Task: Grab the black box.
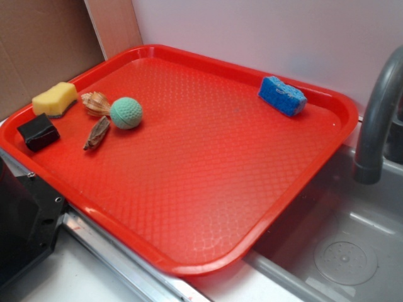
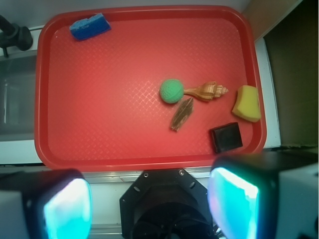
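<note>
The black box [image 1: 38,132] is a small, matte, plain block with slightly rounded edges and no marks. In the wrist view its top face [image 2: 226,137] is plain and flat. It lies flat in a corner of the red tray [image 1: 208,189], close to the rim, and touches none of the other things.

Taking the black box as the landmark: the yellow sponge [image 1: 55,99] sits just beside it along the same tray rim, a little larger and apart from it. A brown pointed pod or seed piece [image 1: 97,133] lies near the box toward the tray's middle. Beyond that piece rest a ridged tan seashell [image 1: 96,103] and a green dimpled ball [image 1: 126,112]; shell and ball appear to touch. A blue sponge [image 1: 282,95] lies well apart from the box, near the opposite far corner of the tray.

The tray rests on a pale surface [image 1: 75,277] and partly overhangs a grey sink [image 1: 340,251], where a grey faucet [image 1: 378,119] stands.

The pincer [image 2: 149,206] appears only in the wrist view, high above the tray's near edge. Its two fingers [image 2: 234,204] stand wide apart with nothing between them, so it is released. The black box lies below and ahead of the finger on the picture's right, clear of it.
</note>
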Motion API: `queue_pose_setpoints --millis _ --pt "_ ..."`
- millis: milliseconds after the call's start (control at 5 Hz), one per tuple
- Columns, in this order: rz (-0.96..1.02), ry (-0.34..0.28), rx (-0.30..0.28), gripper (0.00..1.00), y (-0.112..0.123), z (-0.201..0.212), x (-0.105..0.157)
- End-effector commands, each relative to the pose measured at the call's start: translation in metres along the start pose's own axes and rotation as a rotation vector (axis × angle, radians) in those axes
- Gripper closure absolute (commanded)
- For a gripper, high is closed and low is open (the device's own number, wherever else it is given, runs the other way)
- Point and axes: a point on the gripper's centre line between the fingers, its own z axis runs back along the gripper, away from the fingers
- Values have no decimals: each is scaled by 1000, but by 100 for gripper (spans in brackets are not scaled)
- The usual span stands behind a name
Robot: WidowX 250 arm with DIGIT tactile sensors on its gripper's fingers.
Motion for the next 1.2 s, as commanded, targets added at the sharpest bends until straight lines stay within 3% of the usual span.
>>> queue_pose_setpoints --millis 0,200,600,800,1000 --pt "0 0 0 0 0 0 0" --pt "219 -89 -78 0 29 -26 18" --pt "716 -32 26 0 91 -93 -2" --pt "958 27 122 0 109 -126 -14" --pt "1093 51 166 0 119 -149 -25"
